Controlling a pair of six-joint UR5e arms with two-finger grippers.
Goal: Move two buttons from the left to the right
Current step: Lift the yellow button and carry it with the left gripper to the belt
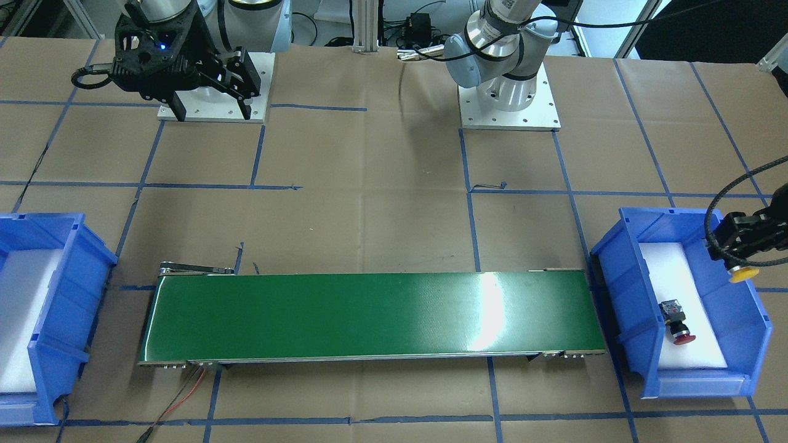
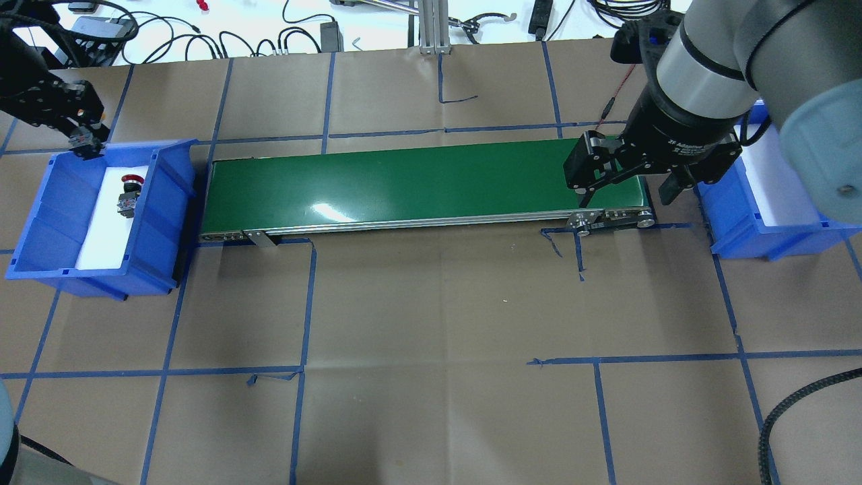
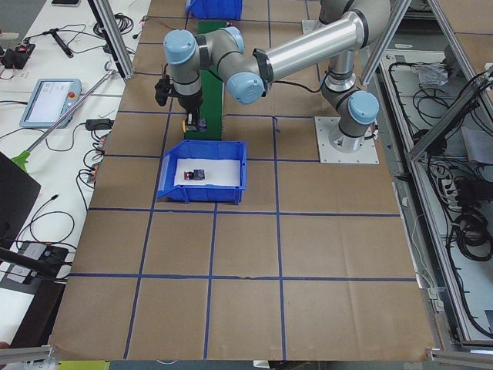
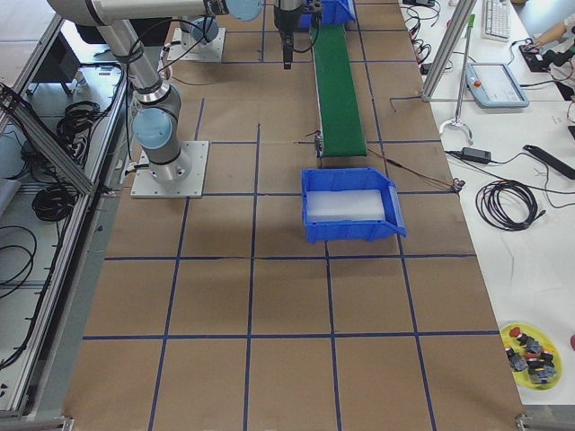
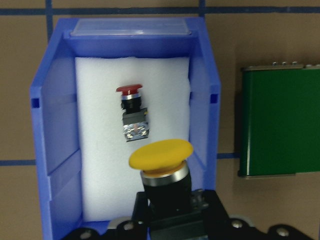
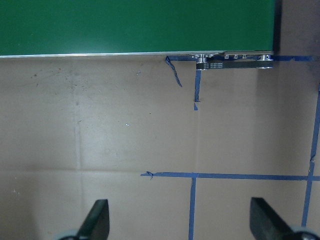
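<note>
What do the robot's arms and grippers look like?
Both arms are silver-grey tubes with pale blue joint caps: left arm, right arm. The left gripper and right gripper are black and two-fingered; the right one carries white lettering. A black braided cable loops by the left wrist.

Green belt (image 2: 424, 185) stretches across the brown-paper table (image 2: 438, 323). A blue bin (image 2: 40, 222) sits off its nine o'clock end, a second bin (image 2: 774, 244) at three o'clock, and both are lined with white foam (image 2: 101, 229). Blue tape (image 2: 309, 296) grids the paper. From the right-end camera, a yellow dish (image 4: 530, 355) sits down at five o'clock.
</note>
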